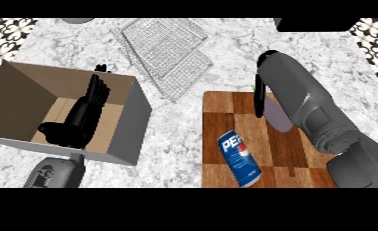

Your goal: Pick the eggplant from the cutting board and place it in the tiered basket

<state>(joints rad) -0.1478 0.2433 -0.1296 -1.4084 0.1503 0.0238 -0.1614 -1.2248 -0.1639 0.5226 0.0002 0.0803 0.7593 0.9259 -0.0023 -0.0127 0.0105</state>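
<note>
Spanning the whole view: marbled table (192,140). Cardboard box (125,120), open, at left; left robot hand (77,120) over it, fingers straight, released. Wire tiered basket (166,55) near the far edge. Wooden cutting board (255,145) at right. Right forearm crosses the board; right robot hand (260,100) mostly hidden, state cannot be told. Eggplant (278,117), purple, on board, tucked against that hand. Blue soda can (240,157) on its side, nearer.
</note>
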